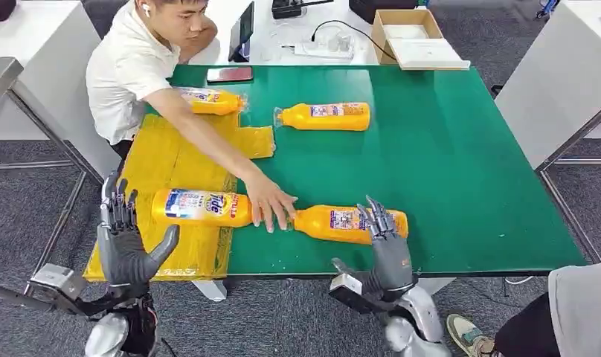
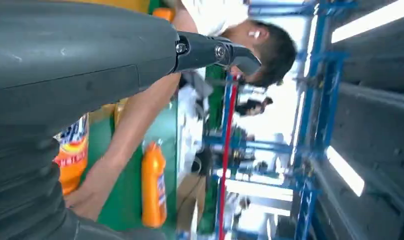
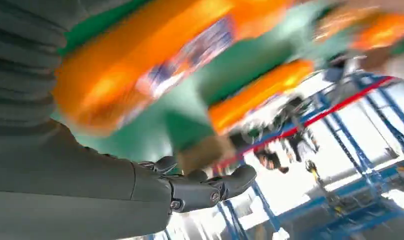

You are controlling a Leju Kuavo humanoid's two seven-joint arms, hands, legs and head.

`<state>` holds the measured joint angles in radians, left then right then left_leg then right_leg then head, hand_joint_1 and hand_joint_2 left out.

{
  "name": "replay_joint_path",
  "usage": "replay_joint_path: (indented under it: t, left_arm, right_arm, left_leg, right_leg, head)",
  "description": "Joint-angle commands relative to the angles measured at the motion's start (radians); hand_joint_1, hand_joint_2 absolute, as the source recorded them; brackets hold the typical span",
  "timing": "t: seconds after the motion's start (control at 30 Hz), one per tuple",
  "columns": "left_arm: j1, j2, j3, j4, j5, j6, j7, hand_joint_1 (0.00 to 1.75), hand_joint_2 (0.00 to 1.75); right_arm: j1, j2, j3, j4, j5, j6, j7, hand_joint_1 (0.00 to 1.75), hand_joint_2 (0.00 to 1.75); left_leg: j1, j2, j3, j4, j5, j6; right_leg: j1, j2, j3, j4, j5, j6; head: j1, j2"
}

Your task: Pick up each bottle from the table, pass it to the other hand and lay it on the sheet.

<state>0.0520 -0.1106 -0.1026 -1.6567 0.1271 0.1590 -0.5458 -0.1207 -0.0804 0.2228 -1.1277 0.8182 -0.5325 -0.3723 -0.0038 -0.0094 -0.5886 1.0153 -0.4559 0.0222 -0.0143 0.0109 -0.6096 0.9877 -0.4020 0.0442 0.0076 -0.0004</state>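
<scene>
**Reaching for the near bottle while a person's hand is at its neck**

Waiting seems wise here. The right hand (image 1: 384, 236) stands at the near edge of the green table (image 1: 461, 178), its fingers spread and raised, holding nothing. Its fingertips overlap the base end of the nearest bottle (image 1: 335, 223), which lies on its side just beyond the palm; I cannot tell if they touch it. At the far end of that bottle from the right hand, by the cap, rests a person's hand (image 1: 269, 202). I judge the grasp should begin only when this hand has gone away.

To grip well, the fingers should close around the thick body, not around the narrow neck, because the smooth plastic may roll or slip.

The left hand (image 1: 123, 239) is also open and empty, upright over the near edge of the yellow sheet (image 1: 164, 160). Just to the right of its fingers a labelled bottle (image 1: 201, 207) already lies on the sheet. Two more bottles (image 1: 326, 116) lie well beyond both hands.
</scene>
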Motion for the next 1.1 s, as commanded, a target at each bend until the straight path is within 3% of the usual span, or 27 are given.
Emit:
replay_joint_path:
  t: [0.03, 0.5, 0.73, 1.1]
  left_arm:
    - [0.014, -0.017, -0.065, -0.004, -0.024, 0.019, 0.002, 0.0, 1.75]
    - [-0.025, -0.015, -0.084, 0.046, -0.017, 0.03, 0.052, 0.0, 1.75]
    - [-0.047, -0.009, -0.134, 0.042, -0.009, 0.013, 0.064, 0.0, 1.75]
    - [-0.049, -0.01, -0.136, 0.042, -0.01, 0.013, 0.066, 0.0, 1.75]
  right_arm:
    - [-0.19, -0.08, -0.059, 0.326, 0.093, 0.033, 0.047, 0.0, 1.75]
    - [-0.271, -0.038, -0.013, 0.462, 0.136, 0.107, 0.101, 0.0, 1.75]
    - [-0.333, -0.006, 0.011, 0.597, 0.121, 0.205, 0.133, 0.0, 1.75]
    - [-0.335, -0.006, 0.012, 0.598, 0.122, 0.207, 0.136, 0.0, 1.75]
  left_leg:
    - [0.0, -0.001, 0.003, -0.001, 0.0, 0.0]
    - [0.001, 0.001, 0.002, 0.0, 0.0, -0.001]
    - [0.001, 0.001, 0.004, -0.001, 0.0, -0.001]
    - [0.001, 0.001, 0.004, -0.001, 0.0, -0.001]
  right_leg:
    - [0.0, -0.002, 0.004, -0.002, 0.0, 0.0]
    - [0.001, 0.0, 0.002, -0.001, 0.0, -0.001]
    - [0.001, 0.0, 0.004, -0.001, 0.0, -0.001]
    - [0.001, -0.001, 0.004, -0.001, 0.0, -0.001]
  head:
    - [0.0, 0.0]
    - [0.0, 0.0]
    - [0.0, 0.0]
    - [0.0, 0.0]
